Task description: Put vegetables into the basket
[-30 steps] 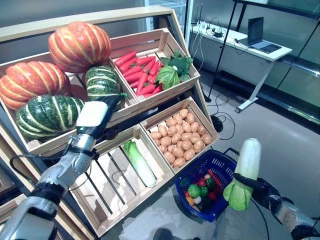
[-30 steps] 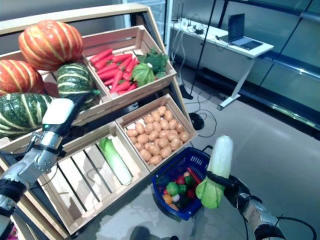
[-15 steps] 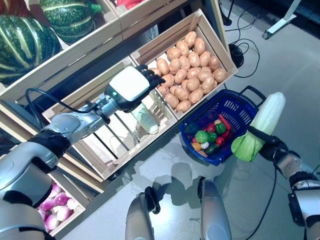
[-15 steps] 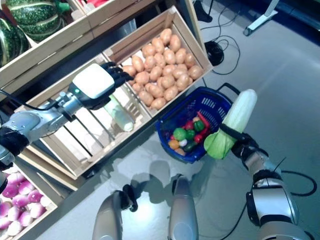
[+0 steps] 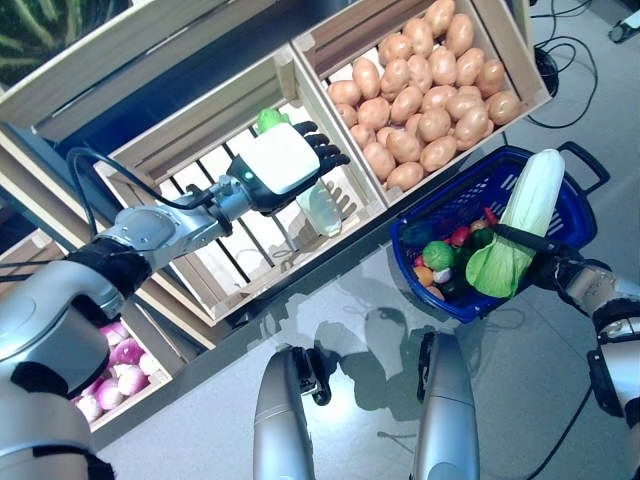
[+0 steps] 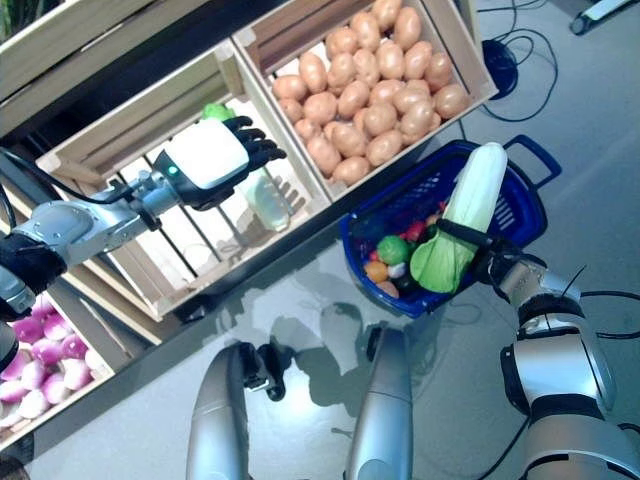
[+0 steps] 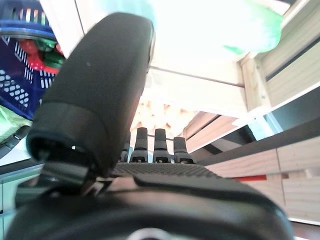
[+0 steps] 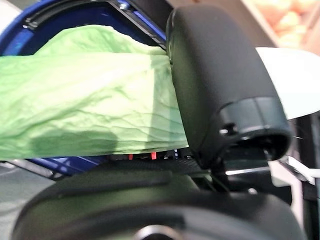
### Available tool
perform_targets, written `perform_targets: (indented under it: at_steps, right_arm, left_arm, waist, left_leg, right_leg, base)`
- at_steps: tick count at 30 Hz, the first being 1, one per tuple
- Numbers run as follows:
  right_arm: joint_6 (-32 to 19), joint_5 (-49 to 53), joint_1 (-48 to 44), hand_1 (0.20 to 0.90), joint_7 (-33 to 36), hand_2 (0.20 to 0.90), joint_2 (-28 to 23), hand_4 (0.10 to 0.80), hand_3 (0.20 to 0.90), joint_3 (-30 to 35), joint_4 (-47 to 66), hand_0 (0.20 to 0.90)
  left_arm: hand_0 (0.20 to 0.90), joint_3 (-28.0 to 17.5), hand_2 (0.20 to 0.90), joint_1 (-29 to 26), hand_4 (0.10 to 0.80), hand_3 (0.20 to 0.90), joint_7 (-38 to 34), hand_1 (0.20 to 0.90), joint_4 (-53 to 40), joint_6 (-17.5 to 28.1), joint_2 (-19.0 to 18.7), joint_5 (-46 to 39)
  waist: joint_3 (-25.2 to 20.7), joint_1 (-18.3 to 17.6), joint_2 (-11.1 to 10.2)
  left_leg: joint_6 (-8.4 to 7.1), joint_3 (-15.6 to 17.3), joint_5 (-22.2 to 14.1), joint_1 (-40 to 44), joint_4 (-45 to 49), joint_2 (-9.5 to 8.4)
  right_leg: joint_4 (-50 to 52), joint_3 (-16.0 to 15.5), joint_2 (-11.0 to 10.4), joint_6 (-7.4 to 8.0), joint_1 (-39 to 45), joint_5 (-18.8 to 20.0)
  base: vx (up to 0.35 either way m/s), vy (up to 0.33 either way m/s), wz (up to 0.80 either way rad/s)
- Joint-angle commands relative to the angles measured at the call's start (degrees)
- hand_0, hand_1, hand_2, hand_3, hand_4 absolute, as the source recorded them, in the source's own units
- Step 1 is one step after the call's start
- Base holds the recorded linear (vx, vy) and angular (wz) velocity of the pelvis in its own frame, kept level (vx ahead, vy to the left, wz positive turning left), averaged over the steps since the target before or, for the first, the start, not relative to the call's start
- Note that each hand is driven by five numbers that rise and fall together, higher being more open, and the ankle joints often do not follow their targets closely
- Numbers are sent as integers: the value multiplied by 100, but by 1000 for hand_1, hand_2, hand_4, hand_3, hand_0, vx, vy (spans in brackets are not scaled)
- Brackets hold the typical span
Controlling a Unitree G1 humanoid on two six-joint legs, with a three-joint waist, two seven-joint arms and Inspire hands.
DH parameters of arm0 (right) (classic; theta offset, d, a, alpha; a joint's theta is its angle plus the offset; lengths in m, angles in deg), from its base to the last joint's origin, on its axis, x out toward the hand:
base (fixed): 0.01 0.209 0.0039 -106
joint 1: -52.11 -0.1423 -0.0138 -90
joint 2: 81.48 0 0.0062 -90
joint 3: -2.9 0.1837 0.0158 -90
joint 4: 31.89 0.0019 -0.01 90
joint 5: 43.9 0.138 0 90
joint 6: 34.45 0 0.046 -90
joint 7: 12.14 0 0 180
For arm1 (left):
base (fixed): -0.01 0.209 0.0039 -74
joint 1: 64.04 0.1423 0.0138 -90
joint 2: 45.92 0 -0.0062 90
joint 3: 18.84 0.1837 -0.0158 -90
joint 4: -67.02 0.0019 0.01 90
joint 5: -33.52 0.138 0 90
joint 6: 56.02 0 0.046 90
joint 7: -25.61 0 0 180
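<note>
A long pale cabbage with green leaves (image 5: 522, 220) hangs tilted over the blue basket (image 5: 455, 200), my right hand (image 5: 552, 268) shut round its leafy end. The right wrist view shows its green leaf (image 8: 85, 115) under my thumb (image 8: 215, 90). Several small vegetables lie in the basket on the floor. A second pale cabbage (image 5: 320, 205) lies in the slatted wooden crate (image 5: 215, 285). My left hand (image 5: 285, 170) hovers just above it, open, fingers straight. That cabbage (image 7: 200, 25) shows past my left fingers in the left wrist view.
A crate of potatoes (image 5: 430, 90) stands beside the cabbage crate, right behind the basket. A low bin of purple onions (image 5: 110, 380) sits at the lower left. Cables (image 5: 560, 60) trail on the floor beyond the basket.
The camera has tilted down. My left hand has come down from the pumpkin shelf to above the crate's cabbage. My right hand has brought its cabbage over the basket.
</note>
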Motion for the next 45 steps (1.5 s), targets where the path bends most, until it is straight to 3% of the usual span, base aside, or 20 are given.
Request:
perform_targets:
  at_steps: [1, 14, 20, 24, 31, 33, 38, 45]
  right_arm:
    - [206, 1129, -414, 900, 349, 900, -287, 800, 900, 246, -416, 900]
    - [-92, 2506, -103, 900, 741, 900, 26, 800, 900, 693, -267, 900]
    - [-773, 3214, 129, 900, 1081, 900, 167, 800, 900, 965, 36, 900]
    - [-1134, 2893, 209, 900, 945, 900, 213, 800, 900, 963, 258, 900]
    - [-1391, 3308, 662, 900, 372, 900, 400, 800, 900, 947, 1254, 900]
    - [-1722, 3358, 884, 900, 451, 900, 453, 800, 900, 968, 1821, 900]
    - [-1986, 3333, 1177, 900, 532, 900, 534, 800, 900, 1029, 2777, 900]
    - [-2043, 3132, 1378, 900, 478, 900, 612, 800, 900, 863, 3804, 900]
  left_arm:
    - [900, -161, 900, -1034, 800, 900, -275, 900, 12, -320, -241, -160]
    - [900, 520, 900, -1737, 800, 900, 258, 900, 291, -590, -142, -152]
    - [900, 801, 900, -1988, 800, 900, 581, 900, 415, -721, -41, -105]
    - [900, 951, 900, -2120, 800, 900, 689, 900, 437, -813, 38, -201]
    - [900, 1078, 900, -2313, 800, 900, 962, 900, 738, -811, 93, -132]
    - [900, 1047, 900, -2388, 800, 900, 1018, 900, 773, -958, 82, -177]
    - [900, 1006, 900, -2495, 800, 900, 1330, 900, 1055, -1092, 150, -102]
    - [900, 949, 900, -2468, 800, 900, 1861, 900, 1610, -1704, 225, -161]
  waist:
    - [-253, -6, 52]
    - [-143, -131, -37]
    - [-75, -248, -151]
    - [-50, -297, -201]
    - [42, -458, -374]
    - [97, -504, -432]
    - [166, -606, -540]
    - [277, -750, -634]
  left_leg:
    - [-668, -502, -664, -72, 372, 431]
    - [-658, -808, -946, -1104, 1245, 538]
    - [-626, -985, -1088, -1661, 1689, 645]
    - [-621, -1068, -1121, -1909, 1866, 691]
    - [-647, -1284, -1135, -2504, 2296, 858]
    - [-637, -1370, -1158, -2735, 2494, 916]
    - [-638, -1536, -1220, -3160, 2934, 978]
    - [-613, -1682, -1267, -3388, 3278, 1028]
  right_leg:
    - [-531, 50, -350, 162, -1, 642]
    - [362, 267, -315, 248, -1059, 492]
    - [723, 439, -281, 284, -1611, 503]
    - [842, 518, -262, 282, -1845, 522]
    - [1219, 690, -168, 265, -2426, 535]
    - [1445, 759, -122, 245, -2651, 480]
    - [1842, 888, -50, 208, -3041, 393]
    - [2124, 962, 22, 170, -3329, 375]
  base:
    - [13, -64, 17]
    - [26, -30, 7]
    - [5, -10, -4]
    - [-4, -7, -2]
    - [-14, -17, -12]
    - [-47, -37, -8]
    - [-45, -40, -13]
    - [-1, 49, -4]
